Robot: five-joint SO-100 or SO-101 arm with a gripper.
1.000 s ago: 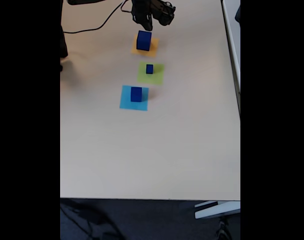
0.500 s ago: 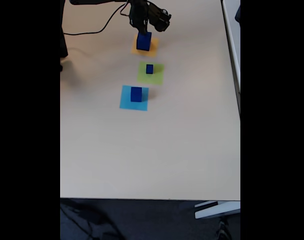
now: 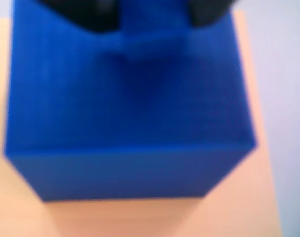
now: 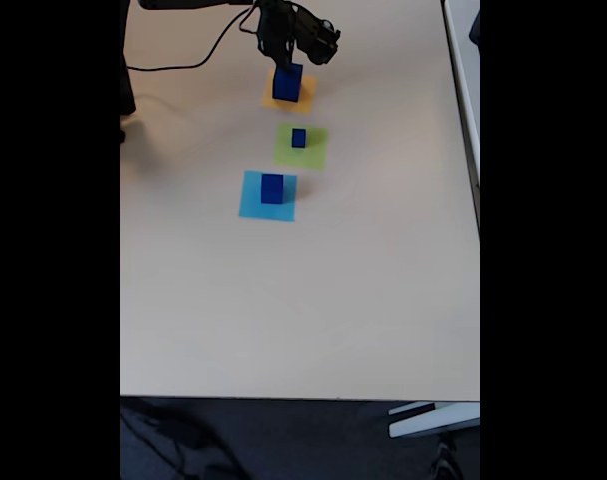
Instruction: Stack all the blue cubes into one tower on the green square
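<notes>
Gripper [image 4: 286,62] being held directly over largest blue cube [image 3: 125,98] on orange square [image 4: 305,100], fingers nearly closed at its top; green square [image 4: 313,152] lying just beyond.

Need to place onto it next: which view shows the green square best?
The fixed view: the green square lies whole between the orange and light-blue squares, the smallest blue cube on it. The wrist view has the large blue cube on orange paper.

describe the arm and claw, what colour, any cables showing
In the fixed view the arm is black and blocky, ending in a black claw at the top of the table. A thin black cable trails across the tabletop to its left. In the wrist view the fingertips appear as dark blurred shapes. No markings are legible.
</notes>
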